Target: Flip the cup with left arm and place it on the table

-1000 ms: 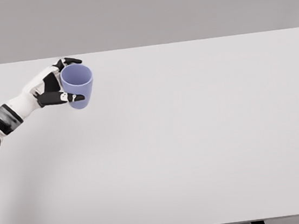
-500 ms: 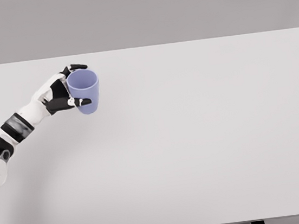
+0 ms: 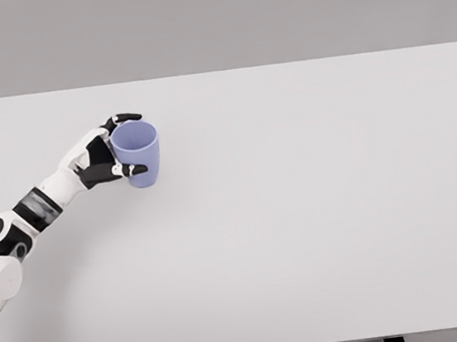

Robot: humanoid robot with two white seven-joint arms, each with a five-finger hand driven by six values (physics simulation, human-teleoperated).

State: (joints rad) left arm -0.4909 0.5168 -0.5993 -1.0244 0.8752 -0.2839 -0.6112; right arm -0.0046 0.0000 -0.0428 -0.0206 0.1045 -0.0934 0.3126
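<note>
Matte white table; left hand fingers clasp smooth lavender cup.

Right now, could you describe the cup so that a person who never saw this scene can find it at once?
Look at the wide white table, in its far left part. There a white arm comes in from the lower left, and its left hand wraps around the cup. The cup is pale violet-blue, without a handle, its mouth facing up; it is the only coloured thing on the table.
</note>
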